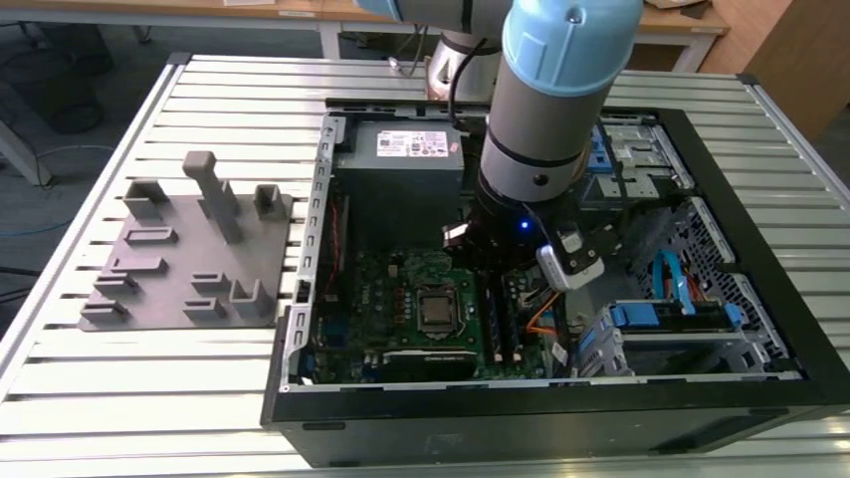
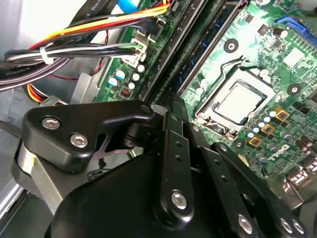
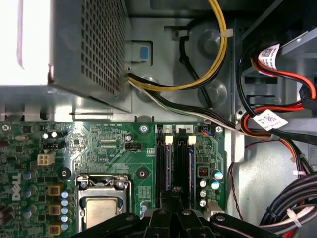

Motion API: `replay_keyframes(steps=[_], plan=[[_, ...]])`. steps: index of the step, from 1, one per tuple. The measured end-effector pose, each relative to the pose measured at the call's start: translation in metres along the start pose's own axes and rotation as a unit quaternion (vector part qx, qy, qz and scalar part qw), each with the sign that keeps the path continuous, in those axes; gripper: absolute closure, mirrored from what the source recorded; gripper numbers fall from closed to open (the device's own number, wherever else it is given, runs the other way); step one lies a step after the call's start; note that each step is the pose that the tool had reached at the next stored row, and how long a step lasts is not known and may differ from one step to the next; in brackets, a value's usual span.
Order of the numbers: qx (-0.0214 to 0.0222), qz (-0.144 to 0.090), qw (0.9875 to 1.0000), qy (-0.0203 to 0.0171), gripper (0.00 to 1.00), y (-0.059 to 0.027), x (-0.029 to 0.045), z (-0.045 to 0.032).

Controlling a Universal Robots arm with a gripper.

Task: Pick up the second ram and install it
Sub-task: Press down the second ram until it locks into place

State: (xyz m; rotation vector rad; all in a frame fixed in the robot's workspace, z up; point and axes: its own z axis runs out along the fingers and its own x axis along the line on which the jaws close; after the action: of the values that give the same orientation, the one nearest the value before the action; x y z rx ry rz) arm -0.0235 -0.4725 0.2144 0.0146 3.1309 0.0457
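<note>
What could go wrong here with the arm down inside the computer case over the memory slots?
The gripper sits right over the memory slots on the motherboard; pressing while slightly off line could strain a slot or the board. The processor socket lies close beside those slots, so a sideways slip might hit it. Bundled cables hang near the gripper's linkage and could snag when the arm moves.

Open PC case (image 1: pixel 299 329) w/ green mobo (image 1: pixel 398 289), silver CPU socket (image 3: pixel 101 210); grey fixture tray (image 1: pixel 159 249) beside it.
</note>
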Motion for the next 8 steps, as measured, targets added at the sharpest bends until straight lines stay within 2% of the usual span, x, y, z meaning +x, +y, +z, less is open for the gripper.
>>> replay_keyframes(steps=[4,6,8], plan=[[-0.0007,0.0,1.0,-0.0008,0.89,0.0005,-0.0001,-0.0018],[-0.0021,0.0,1.0,-0.0016,0.89,0.001,-0.0003,-0.0073],[-0.0006,0.0,1.0,-0.0014,0.89,0.0008,-0.0002,-0.0167]])
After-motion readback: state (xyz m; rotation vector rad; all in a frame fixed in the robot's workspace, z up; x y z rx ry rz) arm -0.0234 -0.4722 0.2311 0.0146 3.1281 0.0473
